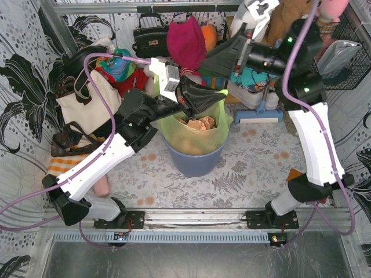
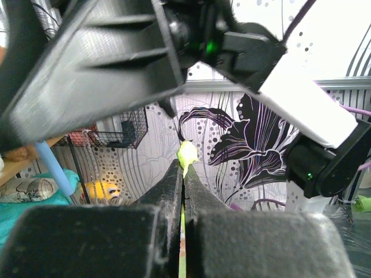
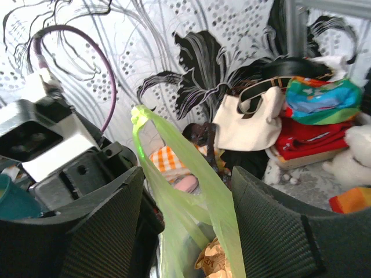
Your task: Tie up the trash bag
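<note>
The trash bag (image 1: 215,128) is thin light-green plastic and sits in the round blue-grey bin (image 1: 194,160), with crumpled brown paper (image 1: 200,123) in it. My left gripper (image 1: 200,99) is over the bag's far-right rim, shut on a pulled-up strip of the bag. In the left wrist view the green tip (image 2: 186,155) sticks out past the closed fingers (image 2: 171,185). My right gripper (image 1: 215,58) is open above the bag. In the right wrist view the raised green handle loop (image 3: 174,150) passes between its spread fingers (image 3: 272,214) without touching them.
A cream tote bag (image 1: 87,103) with black straps lies at the left. A black handbag (image 1: 151,37), a magenta hat (image 1: 186,43), toys and clothes crowd the back. A wire basket (image 1: 348,55) stands at the back right. A blue-handled tool (image 1: 261,113) lies right of the bin.
</note>
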Available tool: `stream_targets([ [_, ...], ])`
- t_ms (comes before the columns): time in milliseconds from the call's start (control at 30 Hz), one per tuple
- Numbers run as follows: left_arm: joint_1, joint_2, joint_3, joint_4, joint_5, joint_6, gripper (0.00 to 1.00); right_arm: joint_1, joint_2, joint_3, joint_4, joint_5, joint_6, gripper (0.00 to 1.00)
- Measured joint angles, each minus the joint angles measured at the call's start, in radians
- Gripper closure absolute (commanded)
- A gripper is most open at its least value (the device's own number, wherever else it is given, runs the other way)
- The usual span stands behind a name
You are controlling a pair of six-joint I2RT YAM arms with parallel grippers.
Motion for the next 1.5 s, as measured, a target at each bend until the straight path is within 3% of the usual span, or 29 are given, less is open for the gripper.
stream_targets([
  [467, 0.0, -0.002, -0.002, 0.01, 0.043, -0.024, 0.97, 0.125, 0.334, 0.342, 0.053, -0.206, -0.039, 0.27],
  [1000, -0.003, -0.002, -0.003, 0.01, 0.09, -0.036, 0.96, 0.212, 0.401, 0.35, 0.083, -0.196, -0.108, 0.27],
  [1367, -0.011, -0.008, -0.009, 0.008, 0.106, -0.037, 0.97, 0.261, 0.402, 0.35, 0.105, -0.127, -0.124, 0.5],
  [1500, -0.01, -0.008, -0.009, -0.002, 0.106, -0.037, 0.97, 0.272, 0.402, 0.35, 0.106, -0.119, -0.127, 0.67],
])
